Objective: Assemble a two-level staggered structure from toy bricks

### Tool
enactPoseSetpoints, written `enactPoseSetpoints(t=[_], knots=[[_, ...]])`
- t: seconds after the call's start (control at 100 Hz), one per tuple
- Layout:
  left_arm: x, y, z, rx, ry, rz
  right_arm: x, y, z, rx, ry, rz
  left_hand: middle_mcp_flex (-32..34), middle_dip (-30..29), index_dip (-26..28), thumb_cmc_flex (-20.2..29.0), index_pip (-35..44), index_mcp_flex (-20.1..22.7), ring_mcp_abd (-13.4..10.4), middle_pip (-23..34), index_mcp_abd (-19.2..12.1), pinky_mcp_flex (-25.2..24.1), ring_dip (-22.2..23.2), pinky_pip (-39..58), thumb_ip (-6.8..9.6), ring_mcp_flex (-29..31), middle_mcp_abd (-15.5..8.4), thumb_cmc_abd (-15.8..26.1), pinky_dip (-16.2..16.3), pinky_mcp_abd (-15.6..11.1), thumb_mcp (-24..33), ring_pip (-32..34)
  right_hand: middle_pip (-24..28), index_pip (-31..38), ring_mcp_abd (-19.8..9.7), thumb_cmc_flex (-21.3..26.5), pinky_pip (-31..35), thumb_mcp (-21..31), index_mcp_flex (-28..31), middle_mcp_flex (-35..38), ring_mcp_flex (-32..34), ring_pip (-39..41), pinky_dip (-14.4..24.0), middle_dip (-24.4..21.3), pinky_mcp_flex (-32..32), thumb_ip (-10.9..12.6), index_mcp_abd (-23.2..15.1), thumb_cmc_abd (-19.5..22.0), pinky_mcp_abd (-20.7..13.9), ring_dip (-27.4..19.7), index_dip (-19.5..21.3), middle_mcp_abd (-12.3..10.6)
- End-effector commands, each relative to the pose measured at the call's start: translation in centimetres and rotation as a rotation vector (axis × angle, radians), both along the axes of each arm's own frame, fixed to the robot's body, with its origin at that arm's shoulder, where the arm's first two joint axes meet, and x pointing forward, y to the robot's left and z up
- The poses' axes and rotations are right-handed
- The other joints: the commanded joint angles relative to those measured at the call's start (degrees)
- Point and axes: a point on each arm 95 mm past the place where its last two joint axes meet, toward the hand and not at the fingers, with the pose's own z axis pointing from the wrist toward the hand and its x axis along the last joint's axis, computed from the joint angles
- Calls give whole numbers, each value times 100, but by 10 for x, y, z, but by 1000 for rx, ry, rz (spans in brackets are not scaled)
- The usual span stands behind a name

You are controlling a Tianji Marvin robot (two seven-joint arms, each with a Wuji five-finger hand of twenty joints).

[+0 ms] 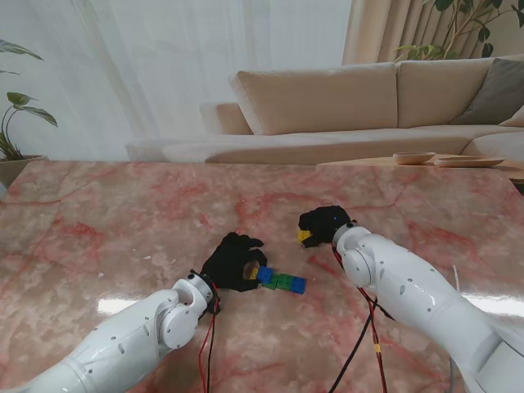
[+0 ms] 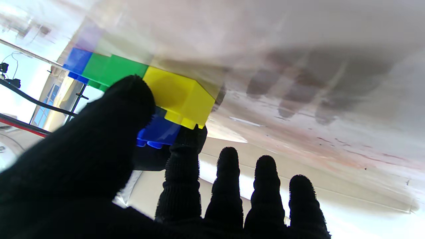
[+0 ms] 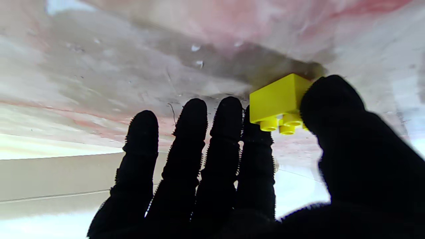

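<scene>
A row of bricks (image 1: 286, 283) lies on the marble table (image 1: 123, 229) near the middle; in the left wrist view it runs blue (image 2: 77, 59), green (image 2: 109, 69), yellow (image 2: 181, 96). A second blue brick (image 2: 159, 132) sits on the yellow end, also seen as blue brick (image 1: 264, 274). My left hand (image 1: 233, 262) is open around it, thumb (image 2: 119, 109) on one side and index finger (image 2: 186, 156) on the other. Farther from me, my right hand (image 1: 324, 224) pinches a loose yellow brick (image 3: 279, 96), studs up, at the table surface; this yellow brick (image 1: 304, 236) peeks from the glove.
Red and black cables (image 1: 368, 327) hang along my right arm. A beige sofa (image 1: 327, 98) and a low table with shallow bowls (image 1: 413, 157) stand beyond the far edge. A potted plant (image 1: 16, 123) is at the far left.
</scene>
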Motion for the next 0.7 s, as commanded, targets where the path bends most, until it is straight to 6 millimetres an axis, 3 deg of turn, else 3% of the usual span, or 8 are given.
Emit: enactPoseSetpoints(t=[0.0,0.69], knots=[[-24,15,-39,68,86,14,-16,-6,-20,-11,51,-23,-92,-26,113,-83,-10,-103,73,-21,-85,-48,34,0,154,-4,-103,135,80,-27,-22,-1,49,393,-97,313,229,67,413,141,163,102,196,46,41,-193,-625,41,-86,110,-26,-80],[-25,9,-39,59,76,25,-90,17,32,92,-41,-110,-42,23,304,-175,143,-151,95,3,-80,-50,38,-8,158,-14,-74,181,71,-18,-189,-12,-221,602,125,345,885,412,1281,1147,853,392,334,788,396,-212,-647,-95,149,453,-216,141]])
